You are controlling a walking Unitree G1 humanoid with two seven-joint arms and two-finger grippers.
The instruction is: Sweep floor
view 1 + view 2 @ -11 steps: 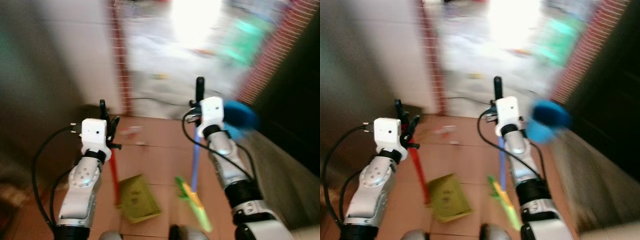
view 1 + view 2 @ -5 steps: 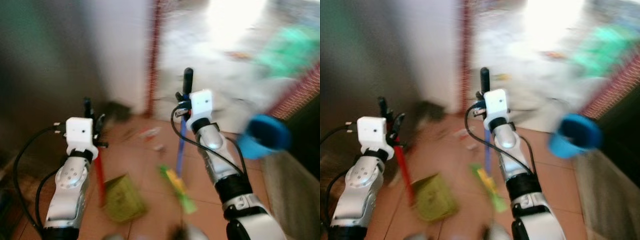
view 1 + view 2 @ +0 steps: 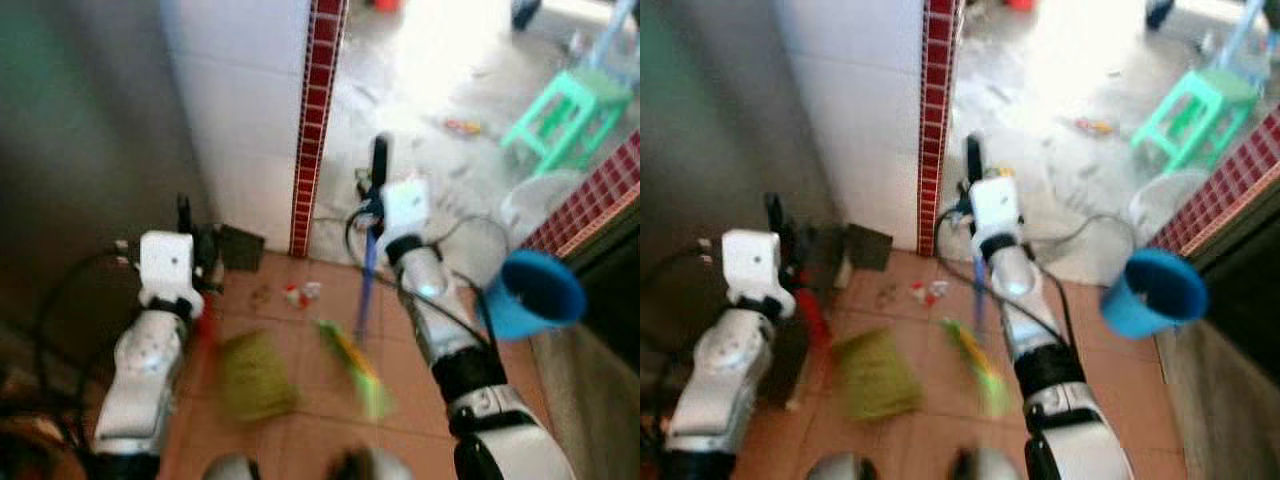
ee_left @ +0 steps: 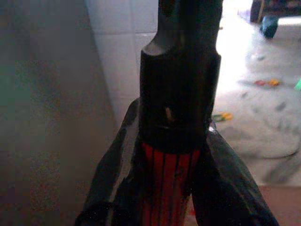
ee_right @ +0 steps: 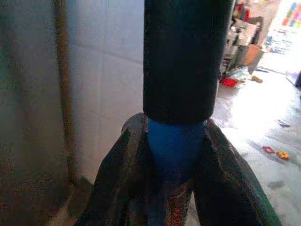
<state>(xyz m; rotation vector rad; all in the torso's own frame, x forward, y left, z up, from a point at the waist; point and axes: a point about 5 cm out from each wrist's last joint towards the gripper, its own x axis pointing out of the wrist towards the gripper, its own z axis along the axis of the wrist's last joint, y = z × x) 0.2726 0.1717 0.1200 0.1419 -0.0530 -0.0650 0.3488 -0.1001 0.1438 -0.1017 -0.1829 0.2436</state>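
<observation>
My left gripper is shut on the red handle of an olive-green dustpan, which rests blurred on the tiled floor below it. My right gripper is shut on the blue broom handle, just under its black grip. The green and yellow broom head lies on the tiles beside the dustpan. A few small scraps of litter sit on the floor ahead, near the foot of the red-tiled pillar.
A white wall stands to the left with a dark box at its base. A blue bucket is close on the right beside a dark wall. Beyond the pillar lie a bright concrete floor, a green stool, a cable and more litter.
The whole picture has shifted, so the camera has moved; the doorway, pillar and stool now show more sharply. Both grippers keep their hold on the handles.
</observation>
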